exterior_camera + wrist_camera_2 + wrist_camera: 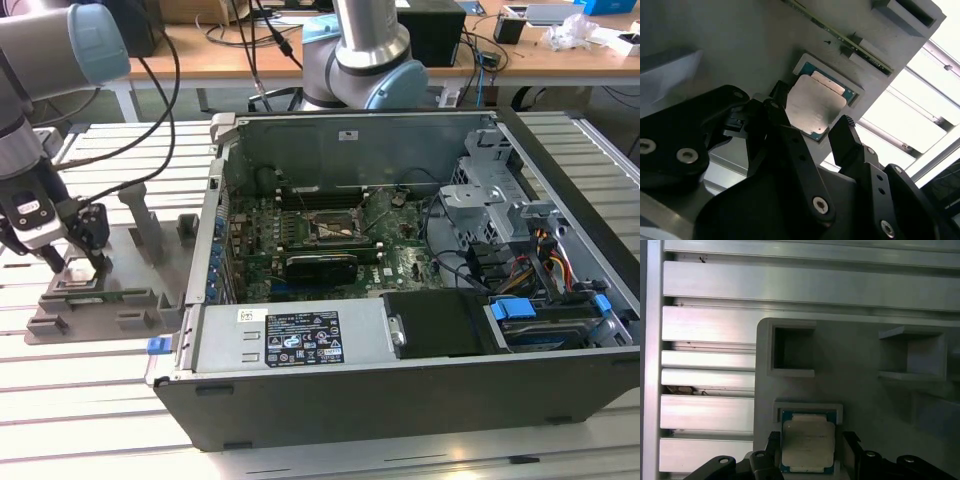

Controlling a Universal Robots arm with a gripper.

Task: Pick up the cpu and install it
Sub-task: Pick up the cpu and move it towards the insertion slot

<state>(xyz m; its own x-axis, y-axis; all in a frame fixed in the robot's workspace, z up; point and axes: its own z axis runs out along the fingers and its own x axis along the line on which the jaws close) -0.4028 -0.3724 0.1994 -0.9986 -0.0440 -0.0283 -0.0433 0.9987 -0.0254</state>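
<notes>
My jaws are spread, one on each side of the cpu (815, 102), not pinching it. The cpu lies flat in its recess in the grey fixture tray (95, 312). Nothing is lifted yet; the motherboard socket (335, 228), in the computer case (400, 400) beside the tray, looks unfilled.

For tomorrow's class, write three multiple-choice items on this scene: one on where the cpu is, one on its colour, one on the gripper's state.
1. Where is the cpu? A on a wooden shelf; B in a recess of the grey fixture tray; C in a drawer.
2. Its lid is: A red; B black; C silver-grey.
3. The gripper is: A open, astride the cpu; B shut on it; C shut, empty.
Answers: B, the tray's rim frames it; C, seen in both wrist views; A, gaps separate the fingers from the cpu in the first wrist view.
</notes>
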